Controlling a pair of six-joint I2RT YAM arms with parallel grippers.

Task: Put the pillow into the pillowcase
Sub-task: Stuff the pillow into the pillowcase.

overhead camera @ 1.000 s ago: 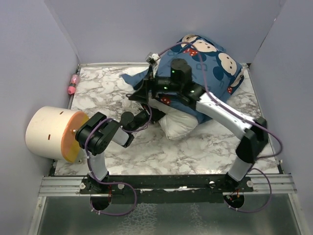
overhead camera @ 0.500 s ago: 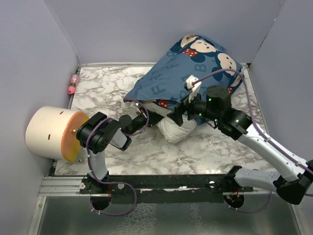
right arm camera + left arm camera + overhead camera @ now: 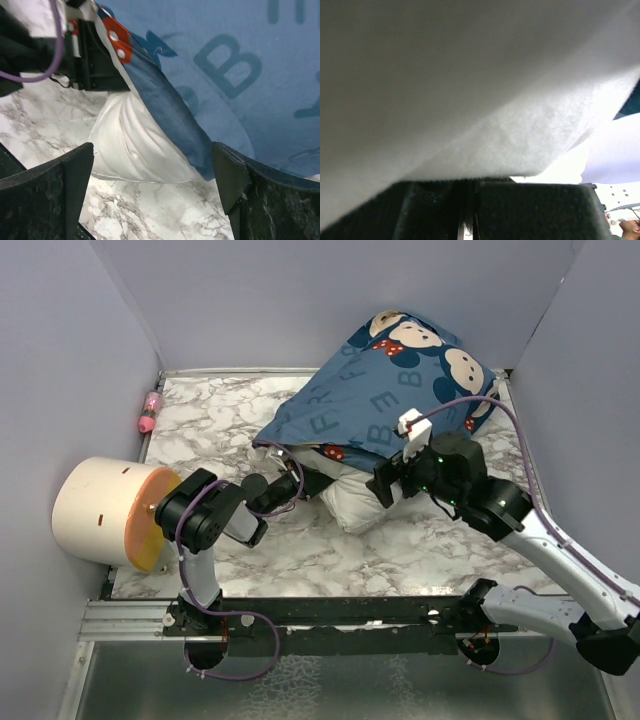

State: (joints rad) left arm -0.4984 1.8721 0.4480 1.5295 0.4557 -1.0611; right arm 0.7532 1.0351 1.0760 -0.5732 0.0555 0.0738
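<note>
At the near edge a metal rail (image 3: pixel 340 612) carries the two arm bases, and the marble table (image 3: pixel 260 560) begins just behind it; on the left edge of the table a cream cylinder (image 3: pixel 105 508) with an orange end face lies on its side, close beside the elbow of the left arm; the left arm reaches to the right, and its wrist goes under the open edge of the pillowcase (image 3: pixel 400 380); the left gripper (image 3: pixel 467 212) has its jaws together with only a thin slit between them, and white fabric fills almost all of its wrist view just above the fingers, but I cannot tell if some fabric is pinched in them; the right gripper (image 3: pixel 385 485) hovers at the right side of the opening with its jaws wide apart and nothing between them; in its wrist view the two dark fingers (image 3: pixel 75 175) frame the white pillow (image 3: pixel 135 145) and the blue hem above it; the pillow (image 3: pixel 358 502) rests on the table near the middle, its near end sticks out of the opening and the rest is covered by the pillowcase; the pillowcase lies over it and rises toward the far right corner, where it leans at the wall; at the far left, a small pink object (image 3: pixel 150 412) lies by the side wall.
</note>
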